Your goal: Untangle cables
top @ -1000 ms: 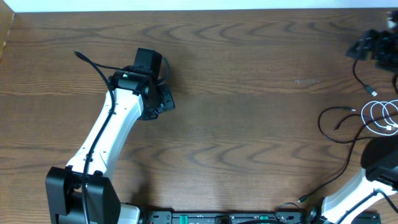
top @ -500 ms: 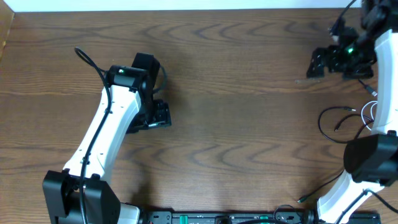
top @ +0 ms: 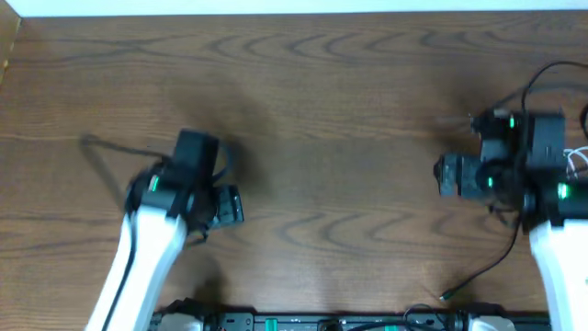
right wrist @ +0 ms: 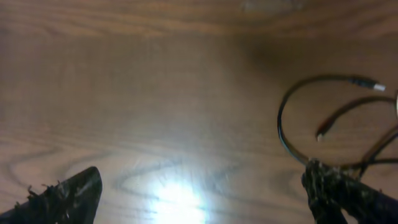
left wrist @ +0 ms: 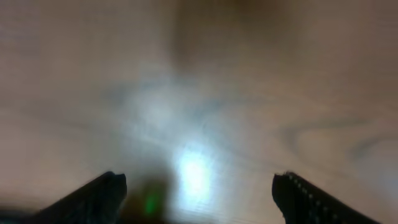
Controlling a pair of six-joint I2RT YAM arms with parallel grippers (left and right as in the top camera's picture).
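The black cable (right wrist: 281, 122) lies in a loop on the wood table, with two small plug ends inside and above the loop. In the overhead view its tail (top: 485, 268) runs to a plug near the front edge. The white cable (top: 578, 162) shows only as a small coil at the right edge, mostly hidden by the right arm. My right gripper (top: 448, 175) is open and empty (right wrist: 199, 199), just left of the black loop, and its right finger overlaps the loop's lower edge. My left gripper (top: 230, 204) is open and empty (left wrist: 199, 199) over bare wood at the left, blurred.
The wooden table (top: 331, 110) stretches between the two arms. Thick black wires fixed to the arms trail beside each of them. The arm bases stand at the front edge.
The right arm swung from the far right corner toward the front and left, and is now over the cables. The left arm pulled back toward the front. Both views are motion-blurred.
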